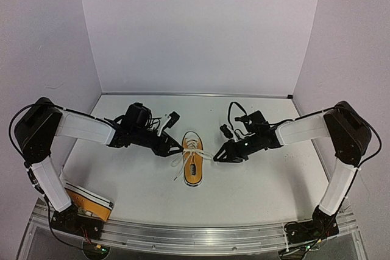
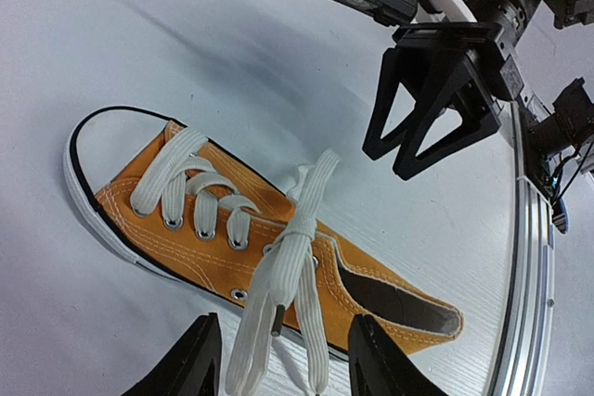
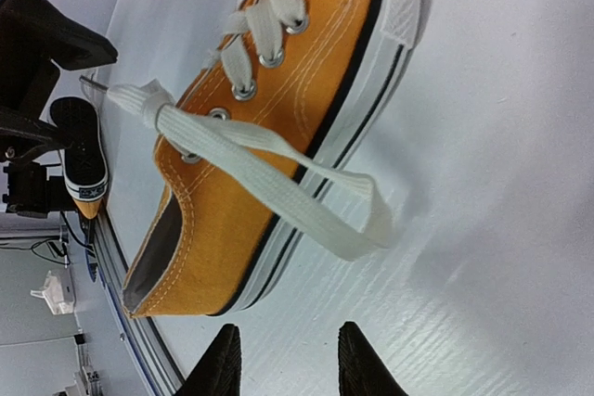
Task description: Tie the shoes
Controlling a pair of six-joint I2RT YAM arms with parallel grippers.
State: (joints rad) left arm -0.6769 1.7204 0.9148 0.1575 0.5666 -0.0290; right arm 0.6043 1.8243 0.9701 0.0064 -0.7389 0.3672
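Our left tool (image 2: 283, 340) released, astride lace ends (image 2: 278, 285), likely for pinch; our right tool (image 3: 288, 336) released, aimed at lace loop (image 3: 320, 220) beside shoe (image 2: 195, 261) on table (image 1: 256, 181).

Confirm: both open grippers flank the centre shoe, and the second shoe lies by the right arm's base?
No. The top external view shows the second shoe by the left arm's base. The rest holds.
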